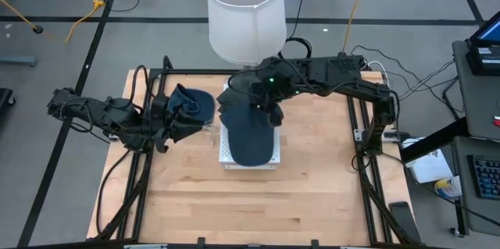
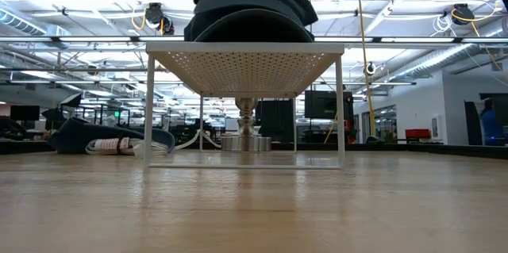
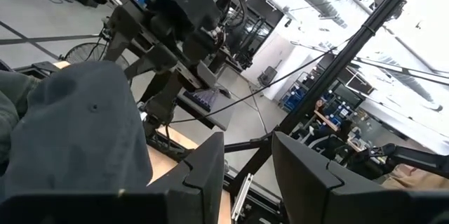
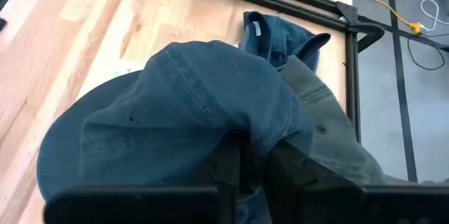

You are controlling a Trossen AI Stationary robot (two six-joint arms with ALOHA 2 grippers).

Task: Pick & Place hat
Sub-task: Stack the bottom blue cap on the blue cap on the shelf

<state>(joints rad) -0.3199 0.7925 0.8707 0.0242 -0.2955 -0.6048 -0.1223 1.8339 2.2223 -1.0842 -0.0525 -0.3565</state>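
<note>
A dark blue hat (image 1: 251, 136) lies on a white perforated stand (image 1: 225, 155) at mid-table; in the low view the hat (image 2: 250, 15) sits on the stand's top (image 2: 246, 67). My right gripper (image 1: 262, 107) is over its far end, shut on it. Another blue hat lies on the table to the left, and an olive one is piled with the dark blue hat on the stand. My left gripper (image 3: 249, 175) is open beside that pile, with nothing between its fingers; the nearest dark hat (image 3: 70, 126) lies next to one finger. My right gripper (image 4: 256, 161) pinches a gathered fold of the blue hat's crown (image 4: 259, 129) between its two fingers. The fingers slant down from the table's right and far side. The hat's brim end (image 4: 77, 154) spreads out ahead of the fingers, and the hat rests on the stand.
A tall white cylinder shade (image 1: 244, 15) stands at the table's far edge behind the stand, its metal foot (image 2: 246, 140) visible under the stand. A black frame (image 1: 367, 140) borders the table. Bare wood (image 1: 250, 202) lies toward the near edge.
</note>
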